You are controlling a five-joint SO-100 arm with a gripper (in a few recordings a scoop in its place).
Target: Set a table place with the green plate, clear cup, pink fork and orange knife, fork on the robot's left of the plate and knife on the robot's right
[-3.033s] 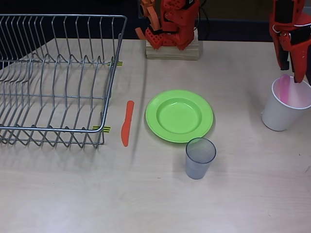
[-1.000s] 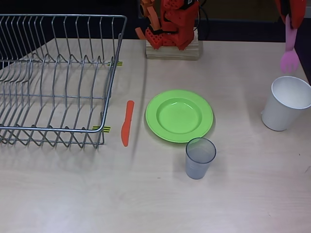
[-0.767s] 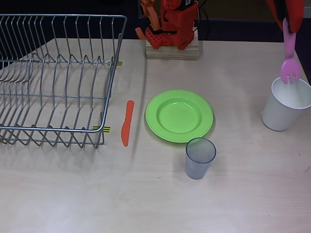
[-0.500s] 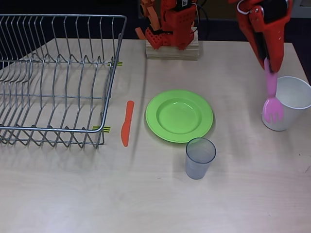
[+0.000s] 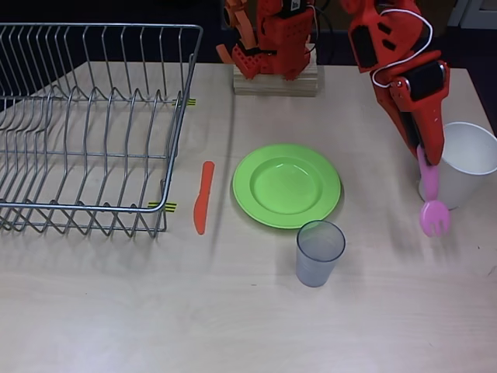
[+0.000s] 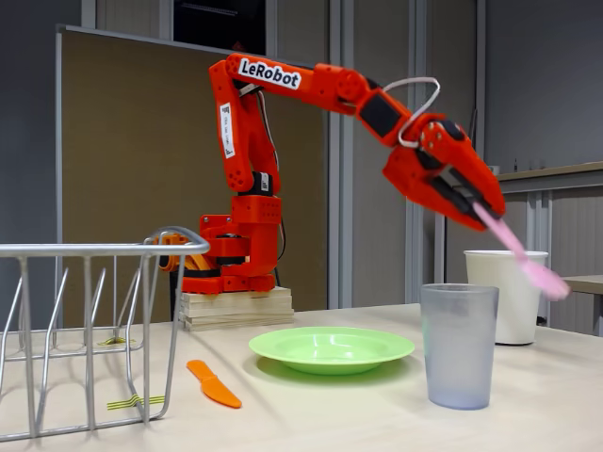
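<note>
The claw (image 5: 423, 151) is clenched on the handle of the pink fork (image 5: 431, 198), which hangs from it slanting down with the tines lowest. In the fixed view the claw (image 6: 471, 202) carries the fork (image 6: 523, 254) in the air, clear of the tabletop (image 5: 233, 311). In the overhead view the fork's tines lie just in front of the opaque white cup (image 5: 462, 175), on the right side of that picture and well apart from the green plate (image 5: 286, 185).

Progress, as I judge it: 3 of the 4 pieces look roughly placed. The plate sits in the middle of the tabletop, the clear cup (image 5: 319, 252) stands just below its lower right rim in the overhead view, and the orange knife (image 5: 203, 196) lies flat beside the plate on the picture's left, between the plate and the wire dish rack (image 5: 93, 124). What is left is the fork: it must travel toward the plate and be laid down on the side opposite the knife, then let go.

The fork is small, pale pink plastic, with a slim rounded handle and a short broad head with stubby tines; motion blurs it a little in the fixed view. The plate (image 6: 332, 348) is lime green with a raised rim, the cup (image 6: 459, 344) is see-through grey and slightly tapered, and the knife (image 6: 214, 384) is flat and narrow.
</note>
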